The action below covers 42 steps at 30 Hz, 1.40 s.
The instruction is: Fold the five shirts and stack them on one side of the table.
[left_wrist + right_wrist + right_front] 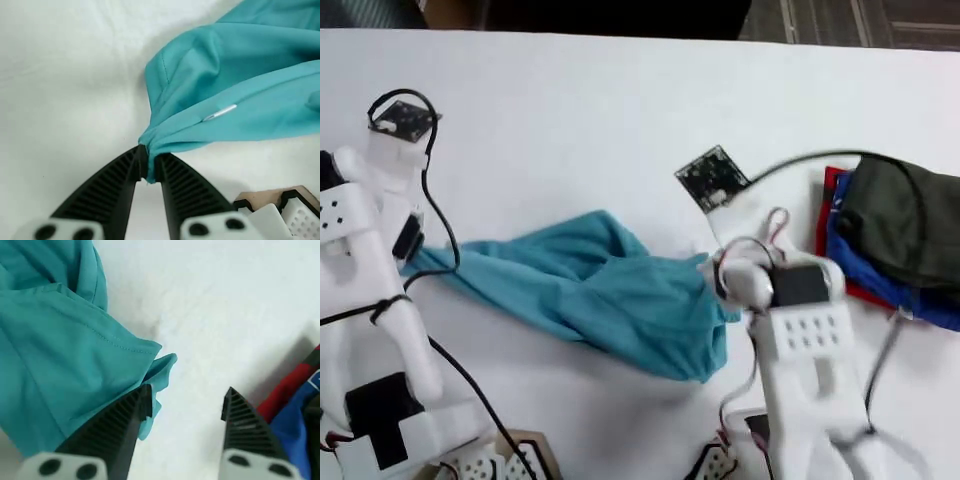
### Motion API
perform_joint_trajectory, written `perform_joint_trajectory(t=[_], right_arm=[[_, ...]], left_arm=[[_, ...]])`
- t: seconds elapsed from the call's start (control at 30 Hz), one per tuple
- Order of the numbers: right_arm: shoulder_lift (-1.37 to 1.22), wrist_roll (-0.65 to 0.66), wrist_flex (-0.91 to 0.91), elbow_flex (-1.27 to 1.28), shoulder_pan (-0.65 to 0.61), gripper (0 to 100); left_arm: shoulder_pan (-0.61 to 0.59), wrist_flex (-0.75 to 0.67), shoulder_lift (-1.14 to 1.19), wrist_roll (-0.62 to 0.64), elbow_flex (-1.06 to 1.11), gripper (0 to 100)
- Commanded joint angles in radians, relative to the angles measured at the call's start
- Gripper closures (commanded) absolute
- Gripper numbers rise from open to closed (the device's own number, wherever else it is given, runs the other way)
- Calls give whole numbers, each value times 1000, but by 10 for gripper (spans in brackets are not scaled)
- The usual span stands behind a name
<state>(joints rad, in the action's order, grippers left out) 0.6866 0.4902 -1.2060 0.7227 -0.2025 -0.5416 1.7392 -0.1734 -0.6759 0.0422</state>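
Teal cloth is what remains to be dealt with: the teal shirt [610, 290] lies unfolded across the middle of the table [570, 110], drawn out into a long, rumpled band between the two arms. On the right arm's side of the table sits the stack [895, 240] of finished shirts, with a dark green shirt [905, 215] on top, a blue shirt [875, 270] under it and a red shirt [832, 190] showing at the bottom edge. Three layers can be told apart by colour, and whether more lie hidden among them cannot be made out. The task therefore looks well past its midpoint, with this teal one not yet folded and not yet on the pile. The left gripper [148, 162] is clamped tight on one bunched end of the shirt, the fabric gathered into pleats right where the jaws meet. The right gripper [187, 395] stands released with its jaws wide apart, one just beside the shirt's other end and the other toward the stack, holding nothing. The shirt itself looks thin and soft, with a stitched hem visible. It is doubled over on itself in loose folds rather than spread flat, so it likely needs straightening before any neat fold can be made.
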Motion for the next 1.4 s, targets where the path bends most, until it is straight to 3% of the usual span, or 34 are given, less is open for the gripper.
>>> perform_joint_trajectory(t=[0.0, 0.23, 0.57, 0.8, 1.37], right_arm=[[-209, -44, 143, -35, 24, 772], [-573, -153, 21, -387, 5, 772], [-852, -112, -400, -651, -30, 774], [-792, 3, -414, -654, -101, 776], [-848, -8, -351, -681, -116, 776]], left_arm=[[8, 12, -34, -8, -28, 959], [5, -25, -35, -12, 97, 959], [6, -41, -35, -12, 110, 959], [9, -69, -35, -11, 119, 959], [8, -68, -35, -11, 119, 959]])
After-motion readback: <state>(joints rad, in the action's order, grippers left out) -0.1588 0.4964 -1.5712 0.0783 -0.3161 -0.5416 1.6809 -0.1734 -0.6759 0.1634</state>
